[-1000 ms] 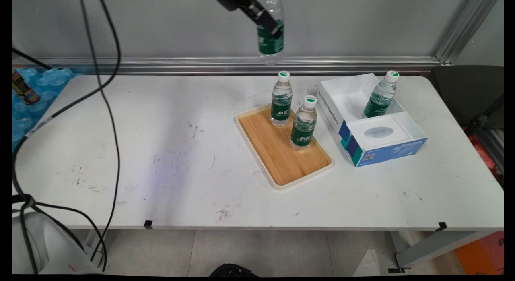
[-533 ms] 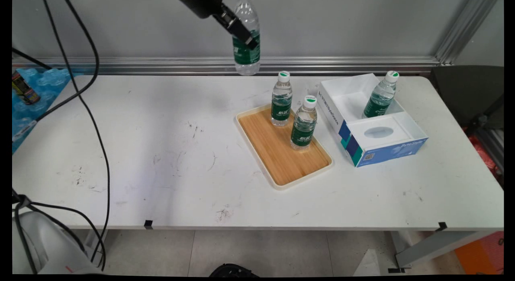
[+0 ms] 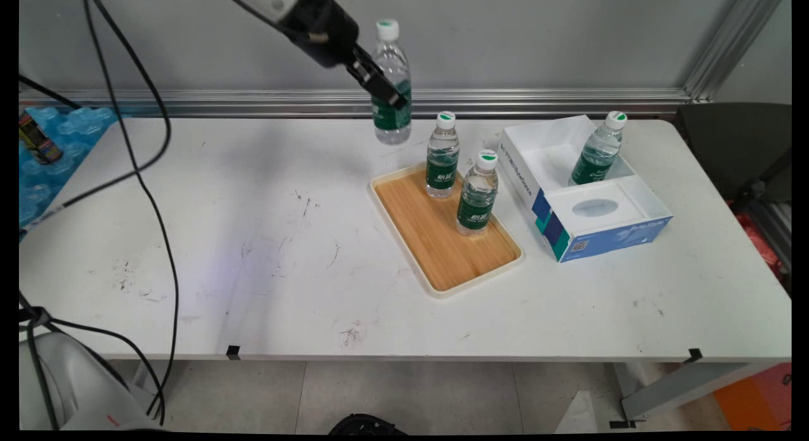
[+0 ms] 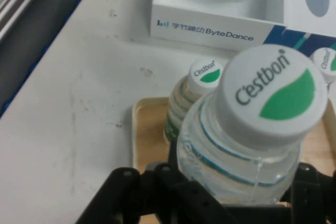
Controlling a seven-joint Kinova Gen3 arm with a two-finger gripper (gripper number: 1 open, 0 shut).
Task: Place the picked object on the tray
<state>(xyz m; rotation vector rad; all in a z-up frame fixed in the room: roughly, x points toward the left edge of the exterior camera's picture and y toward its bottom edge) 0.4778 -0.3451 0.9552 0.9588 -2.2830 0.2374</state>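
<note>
The gripper [image 3: 385,90] is clamped on the green label band of a clear water bottle [image 3: 391,81], which hangs upright in the air, clear of the table [image 3: 253,239]. The wooden tray [image 3: 442,239] serves as landmark for all positions below.

Held bottle: above and just beyond the tray's far left corner in the main view, with its base over bare table close to the tray's rim. White cap [image 4: 272,94] (green leaf mark, lettering "C'estbon") fills the hand view; the gripper's black linkage [image 4: 157,192] wraps the bottle's body below it.

On the tray: two more bottles of the same kind, both upright. One bottle [image 3: 442,155] stands at the tray's far edge; the other bottle [image 3: 477,194] stands nearer the tray's right rim, a little closer to the camera. They are near each other but apart. The rest of the tray's wooden surface is bare.

Right of the tray, just beside it: an open white and blue box [image 3: 581,188] (printed "ByteDance" on its side in the hand view). A fourth bottle [image 3: 598,149] leans in the box's far compartment; the near compartment has a white insert with an oval recess.

Far to the left of the tray, off the table's edge: blue plastic packaging [image 3: 57,138] with a dark can [image 3: 35,138] on it. Black cables [image 3: 152,175] hang over the table's left part.
</note>
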